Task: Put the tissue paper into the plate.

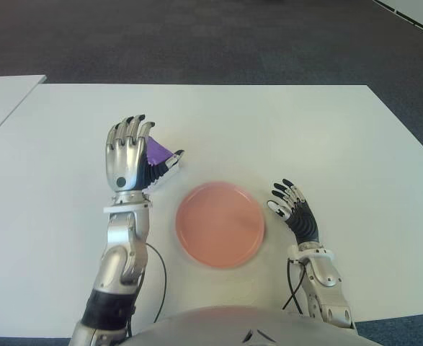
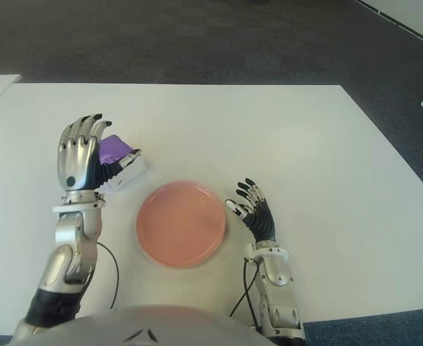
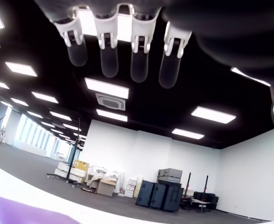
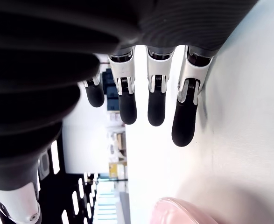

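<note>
Left hand point(image 1: 130, 155) up by the far-left side of the pink plate point(image 1: 220, 224), back of the hand facing the head camera, four fingers point(image 1: 128, 130) straight-ish and the thumb poking out toward the plate. Purple tissue pack point(image 1: 158, 151) tucked between fingers and thumb, white end point(image 2: 127, 173) of it down at the white worktop point(image 1: 326, 137). Can't honestly tell if that's a real pinch or just cupped around it: wrist view shows extended fingers and only a sliver of purple at the edge, so looks more like hand apart, closing in, than clamped.

So, step in hand: getting a proper hold. Best bet probably to curl the fingers down over the pack and bring the thumb in against the opposite face before lifting at all. Soft wrapper, likely to squish or slide, so a broad squeeze rather than fingertips only. Then lift just clear of the worktop, carry across over the near rim, release around the plate's middle. Plate sits just beside the pack, so a short trip. Worth watching the thumb doesn't nudge the plate.

Right hand point(image 1: 292, 207) just at the plate's right side, fingers loosely spread, holding nothing.
</note>
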`<state>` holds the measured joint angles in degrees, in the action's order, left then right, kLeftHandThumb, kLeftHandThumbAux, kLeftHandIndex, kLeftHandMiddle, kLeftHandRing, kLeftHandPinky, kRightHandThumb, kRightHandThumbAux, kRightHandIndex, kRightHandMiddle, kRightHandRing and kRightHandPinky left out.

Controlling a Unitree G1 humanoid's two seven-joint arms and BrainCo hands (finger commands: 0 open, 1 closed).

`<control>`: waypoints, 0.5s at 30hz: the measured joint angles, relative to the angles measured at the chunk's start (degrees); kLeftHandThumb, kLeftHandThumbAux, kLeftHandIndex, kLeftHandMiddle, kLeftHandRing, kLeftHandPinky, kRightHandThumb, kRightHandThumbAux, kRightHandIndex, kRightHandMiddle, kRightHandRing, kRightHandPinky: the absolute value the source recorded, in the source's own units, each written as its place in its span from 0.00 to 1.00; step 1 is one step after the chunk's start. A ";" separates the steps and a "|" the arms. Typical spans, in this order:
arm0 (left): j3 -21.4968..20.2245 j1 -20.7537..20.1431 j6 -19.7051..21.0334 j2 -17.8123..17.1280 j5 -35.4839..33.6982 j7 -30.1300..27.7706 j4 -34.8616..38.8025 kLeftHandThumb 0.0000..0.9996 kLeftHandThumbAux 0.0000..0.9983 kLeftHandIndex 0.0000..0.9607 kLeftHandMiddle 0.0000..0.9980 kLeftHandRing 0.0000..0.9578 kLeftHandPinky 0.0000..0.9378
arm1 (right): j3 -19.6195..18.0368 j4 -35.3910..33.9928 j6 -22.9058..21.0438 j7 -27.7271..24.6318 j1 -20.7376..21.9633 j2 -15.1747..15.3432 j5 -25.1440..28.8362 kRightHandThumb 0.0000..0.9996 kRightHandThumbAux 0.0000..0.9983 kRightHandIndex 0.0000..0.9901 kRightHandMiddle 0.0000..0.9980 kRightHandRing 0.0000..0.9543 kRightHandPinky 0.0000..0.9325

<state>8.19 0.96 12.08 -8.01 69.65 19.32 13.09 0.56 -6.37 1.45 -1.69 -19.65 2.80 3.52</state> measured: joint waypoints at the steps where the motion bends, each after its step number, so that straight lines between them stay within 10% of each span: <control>1: 0.25 -1.00 0.61 -0.02 0.05 -0.41 -0.61 0.36 0.30 0.24 0.15 0.14 0.17 | 0.01 0.06 0.00 0.03 0.09 -0.02 0.00 0.35 0.69 0.12 0.21 0.21 0.24; 15: 2.94 -12.62 -0.75 -5.14 -4.36 1.57 -19.64 0.34 0.21 0.24 0.12 0.09 0.14 | -0.27 1.56 1.79 -0.10 0.81 -0.45 0.01 0.35 0.68 0.14 0.22 0.22 0.23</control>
<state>11.13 -11.66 11.34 -13.15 65.28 20.89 -6.56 0.29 -4.81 3.24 -1.80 -18.84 2.35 3.53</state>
